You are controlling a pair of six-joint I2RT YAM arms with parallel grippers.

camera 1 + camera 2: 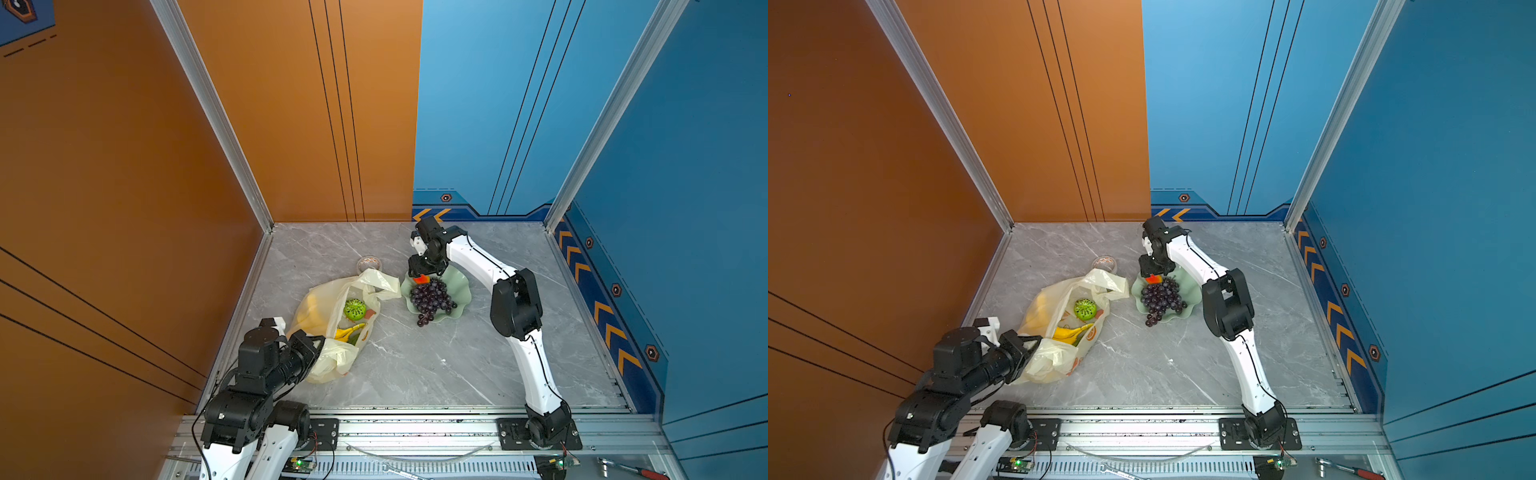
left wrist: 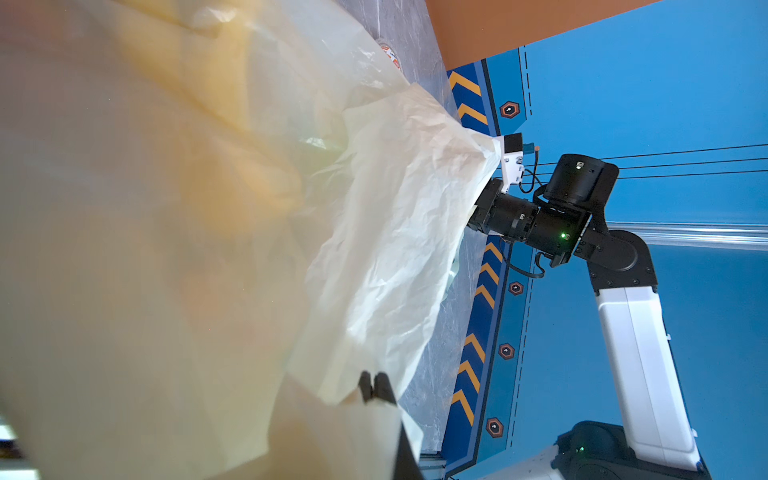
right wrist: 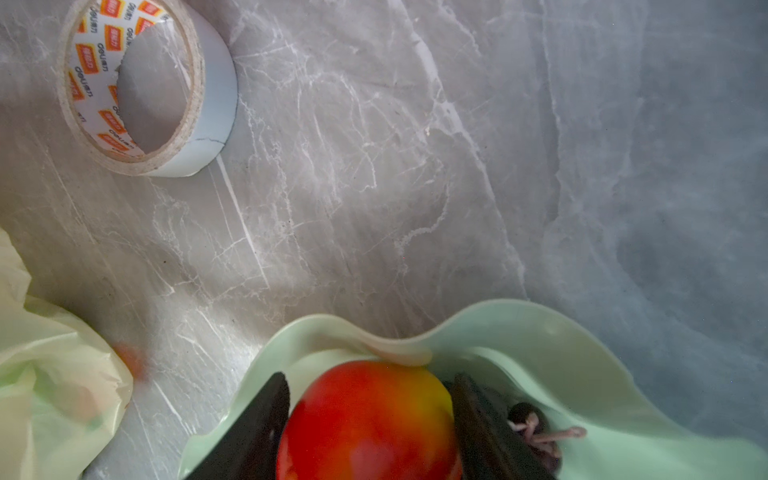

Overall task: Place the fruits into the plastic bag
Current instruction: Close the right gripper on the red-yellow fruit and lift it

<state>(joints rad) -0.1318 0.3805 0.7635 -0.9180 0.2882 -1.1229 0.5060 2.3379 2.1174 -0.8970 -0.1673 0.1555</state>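
1. Fingers (image 3: 257,424) of the right tool (image 3: 370,378) are pressing against both flanks of a red-orange fruit (image 3: 365,432), so this tool is pinching the fruit, partly closed around it.
2. That fruit is sitting inside a pale green wavy-rimmed dish (image 3: 540,345), whose rim is curling just ahead of the tool's tips.
3. In both top views the right tool (image 1: 422,270) is pointing down over one edge of the dish (image 1: 461,291), with the red-orange fruit (image 1: 421,279) showing directly beneath it.
4. Dark purple grapes (image 1: 432,299) are lying in the dish just beside the right tool. The end of the bunch is reaching over the rim toward the grey marble surface (image 1: 415,365).
5. A tape roll (image 3: 145,87) is resting on the surface ahead of the right tool, apart from the dish.
6. The left tool (image 2: 376,388) is pressed together on a fold of the plastic bag (image 2: 374,232), pinching the thin film between its tips.
7. The plastic bag (image 1: 324,299) is lying crumpled on the surface, stretching away from the left tool (image 1: 313,345), with its mouth gaping upward and one loose handle ending near the dish.
8. Inside the bag, a yellow banana bunch (image 1: 349,332) is lying just past the left tool's tips, and a green patterned ball (image 1: 354,309) is sitting farther beyond it.
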